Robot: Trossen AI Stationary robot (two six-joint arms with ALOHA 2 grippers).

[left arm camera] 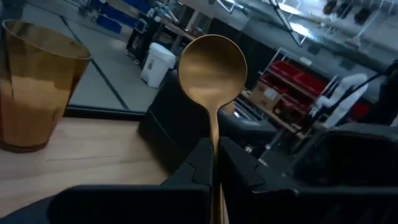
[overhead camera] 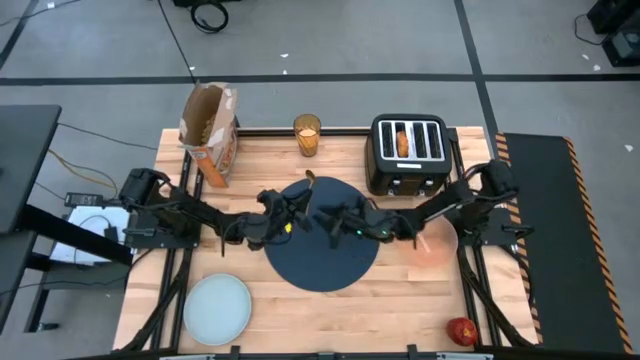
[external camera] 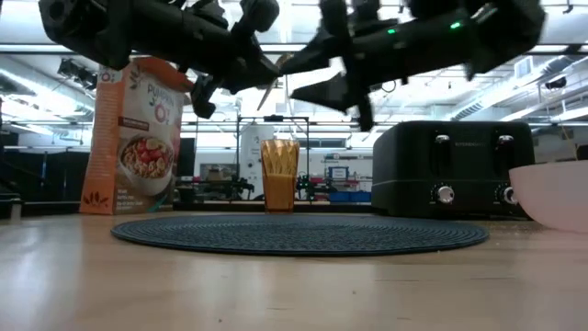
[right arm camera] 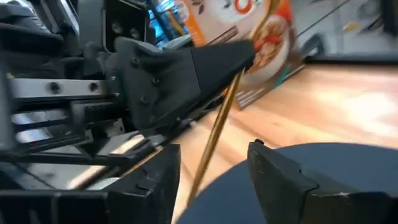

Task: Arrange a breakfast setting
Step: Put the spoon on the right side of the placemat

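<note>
Plate (overhead camera: 218, 307) near the front-left corner of the table (overhead camera: 330, 318), bare: stiff, probably slick and breakable, best taken by the rim. Cereal box (overhead camera: 211, 131) at the back-left, upright, top open.

Over the mat's (overhead camera: 322, 258) back-left part, raised above it: left gripper (overhead camera: 297, 205) clamped shut on the spoon (left arm camera: 212, 65) handle, bowl end poking out past the fingertips toward the glass (overhead camera: 307, 135). Spoon thin, rigid, light and likely slippery, so a grip low on the handle seems safest; liable to pivot if pinched at one point only.

Glass at the back edge, about centre, amber liquid inside: fragile, apt to spill, better grasped low around the wall and kept upright.

Just beside the left gripper, right gripper (overhead camera: 337, 222) with fingers (right arm camera: 283, 180) apart, astride the handle in the right wrist view, not touching it.

Toaster (overhead camera: 407, 152) at the back-right, toast (overhead camera: 402, 141) in one slot: light, crumbly, gentle pinch from above.

Bowl (overhead camera: 435, 244) off the mat's right edge, partly under the right arm: pale pink, light, rim grasp.

Apple (overhead camera: 461, 331) at the front-right corner: firm, round, prone to rolling.
</note>
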